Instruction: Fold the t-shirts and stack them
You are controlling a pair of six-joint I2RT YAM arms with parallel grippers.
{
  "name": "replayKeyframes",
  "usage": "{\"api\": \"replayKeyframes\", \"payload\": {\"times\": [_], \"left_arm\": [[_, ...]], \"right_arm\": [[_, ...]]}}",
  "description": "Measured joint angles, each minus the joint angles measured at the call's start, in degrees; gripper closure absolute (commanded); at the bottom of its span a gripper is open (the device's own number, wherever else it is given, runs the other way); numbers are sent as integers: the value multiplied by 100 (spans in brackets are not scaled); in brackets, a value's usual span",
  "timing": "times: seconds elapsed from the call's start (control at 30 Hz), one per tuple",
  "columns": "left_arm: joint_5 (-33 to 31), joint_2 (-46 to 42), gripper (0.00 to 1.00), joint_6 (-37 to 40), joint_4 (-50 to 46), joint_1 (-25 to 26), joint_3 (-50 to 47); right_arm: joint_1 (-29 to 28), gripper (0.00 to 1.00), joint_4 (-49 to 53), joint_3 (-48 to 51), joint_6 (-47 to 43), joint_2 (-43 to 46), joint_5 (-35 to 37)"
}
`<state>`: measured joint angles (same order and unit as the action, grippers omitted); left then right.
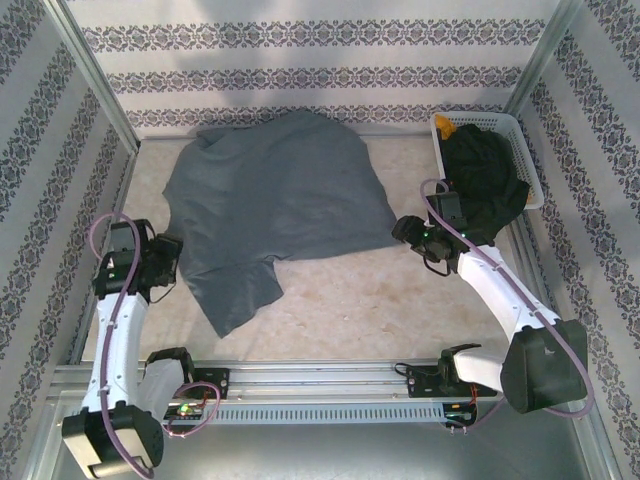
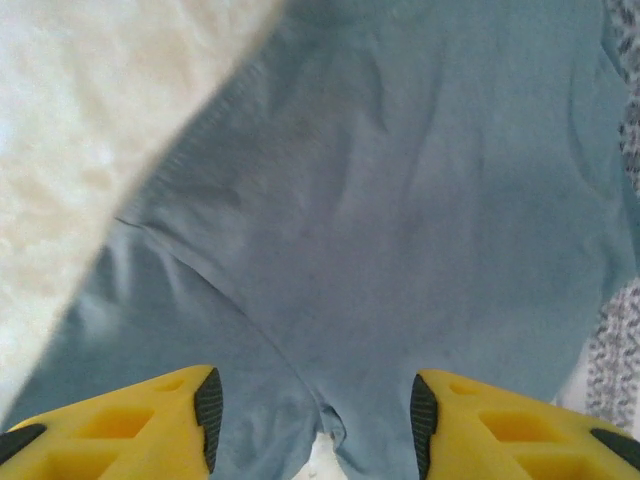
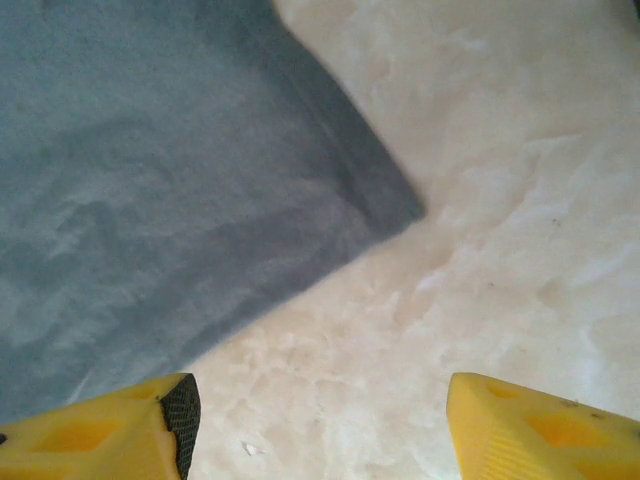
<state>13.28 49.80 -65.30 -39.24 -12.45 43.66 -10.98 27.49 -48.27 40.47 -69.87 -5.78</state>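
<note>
The slate blue-grey t-shirt [image 1: 270, 195] lies spread and rumpled across the back and left of the table, one flap reaching toward the front. My left gripper [image 1: 170, 258] is open at the shirt's left edge; in the left wrist view the blue-grey cloth [image 2: 380, 220] lies between and beyond its yellow fingers [image 2: 120, 430]. My right gripper [image 1: 408, 232] is open beside the shirt's right corner [image 3: 390, 205], over bare table, with nothing between its fingers. The black t-shirt [image 1: 485, 180] is bunched in the basket and spills over its near rim.
A white lattice basket [image 1: 525, 140] stands at the back right, with a small yellow-orange object [image 1: 446, 128] in its far left corner. Patterned walls enclose the table on three sides. Pale marbled tabletop [image 1: 400, 300] lies in front of the blue-grey shirt.
</note>
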Motion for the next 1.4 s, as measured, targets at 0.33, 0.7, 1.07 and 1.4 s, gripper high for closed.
{"api": "replayKeyframes", "payload": {"times": [0.33, 0.7, 1.07, 1.4], "left_arm": [[157, 791, 58, -203, 575, 684, -658], [173, 2734, 58, -208, 2081, 632, -348], [389, 3357, 57, -144, 2557, 597, -153], [667, 3141, 54, 83, 2437, 619, -129]], "right_arm": [[-323, 58, -31, -468, -179, -1174, -15], [-686, 59, 151, -2166, 15, -3775, -190], [-507, 61, 1331, -2500, 409, -4111, -9], [52, 55, 1574, -1145, 1040, -3067, -334]]}}
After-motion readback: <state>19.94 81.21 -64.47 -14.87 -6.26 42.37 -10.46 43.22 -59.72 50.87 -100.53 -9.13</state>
